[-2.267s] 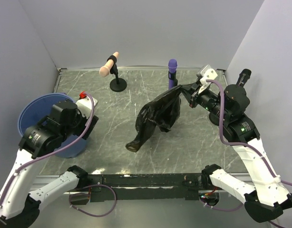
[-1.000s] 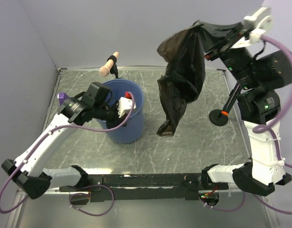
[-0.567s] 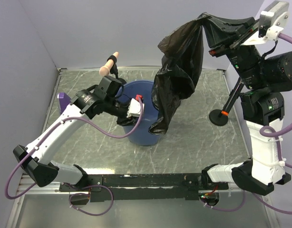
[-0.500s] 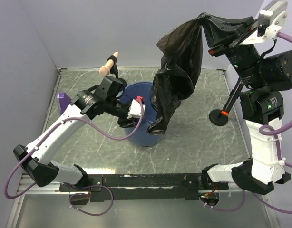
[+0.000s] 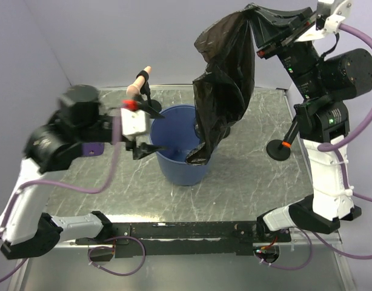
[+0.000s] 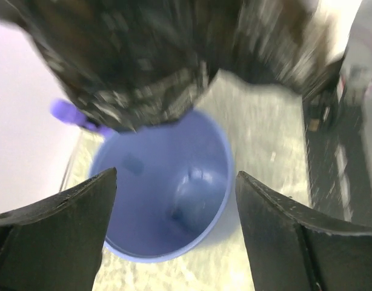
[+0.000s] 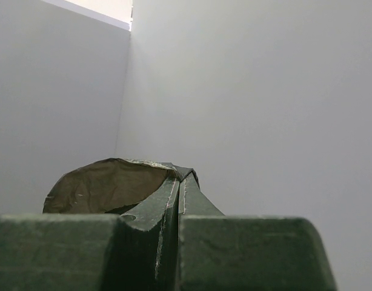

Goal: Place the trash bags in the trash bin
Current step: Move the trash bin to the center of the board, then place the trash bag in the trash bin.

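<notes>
The blue trash bin (image 5: pixel 177 167) sits mid-frame on the counter (image 5: pixel 246 176). The right gripper (image 5: pixel 272 43), upper right, pinches the black trash bag (image 5: pixel 225 85), whose low end hangs above the bin. The left gripper (image 5: pixel 151 131) is wide, holding nothing.

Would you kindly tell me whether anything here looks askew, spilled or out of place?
Nothing is spilled or broken. The only loose end is the black trash bag: it hangs from the shut right pincer, with its lowest tip above the mouth of the blue bin.
</notes>
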### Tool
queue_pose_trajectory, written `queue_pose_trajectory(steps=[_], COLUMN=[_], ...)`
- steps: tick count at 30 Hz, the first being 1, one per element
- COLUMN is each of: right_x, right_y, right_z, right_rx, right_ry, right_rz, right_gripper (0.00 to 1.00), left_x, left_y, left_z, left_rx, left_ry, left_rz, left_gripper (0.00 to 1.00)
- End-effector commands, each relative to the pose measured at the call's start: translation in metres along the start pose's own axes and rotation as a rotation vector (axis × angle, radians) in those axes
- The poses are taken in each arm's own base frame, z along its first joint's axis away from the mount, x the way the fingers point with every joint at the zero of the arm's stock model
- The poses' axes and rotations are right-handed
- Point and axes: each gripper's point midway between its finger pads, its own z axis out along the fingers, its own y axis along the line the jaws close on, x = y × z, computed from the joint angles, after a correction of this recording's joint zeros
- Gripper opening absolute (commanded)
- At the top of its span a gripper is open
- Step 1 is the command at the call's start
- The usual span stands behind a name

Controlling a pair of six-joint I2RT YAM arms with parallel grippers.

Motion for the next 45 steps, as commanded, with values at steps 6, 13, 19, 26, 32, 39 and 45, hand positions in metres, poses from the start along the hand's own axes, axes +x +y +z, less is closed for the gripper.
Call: queue_pose_trajectory(steps=[6,13,19,26,32,39,45], right_x=[-0.019,-0.014,-0.014,-0.011,-0.012,-0.011,0.004], right_y=[-0.011,-0.016,-0.022,-0.028,-0.029,-0.028,-0.024], right_z=[0.013,0.015,0.014,0.018,0.023,0.022,0.015], right_rx=[0.055,0.085,0.118,0.147,0.155,0.151,0.144], right_ry=[-0.080,-0.072,-0.067,-0.071,-0.082,-0.076,-0.030], right_rz=[-0.042,-0.056,-0.087,-0.089,-0.085,-0.078,-0.067], right_gripper=[0.00,0.00,0.00,0.00,0.00,0.00,0.00], left_x=[-0.075,-0.077,-0.079,-0.080,-0.063,-0.054,-0.045], left_y=[0.013,0.023,0.009,0.009,0.022,0.035,0.050], left_z=[0.002,0.034,0.053,0.062,0.081,0.092,0.081], left_rx=[0.005,0.050,0.138,0.158,0.075,0.021,-0.089], left_ry=[-0.215,-0.237,-0.224,-0.214,-0.163,-0.136,-0.092], left_rz=[-0.341,-0.457,-0.447,-0.435,-0.411,-0.383,-0.319], left_gripper=[0.86,0.85,0.84,0.83,0.77,0.49,0.01])
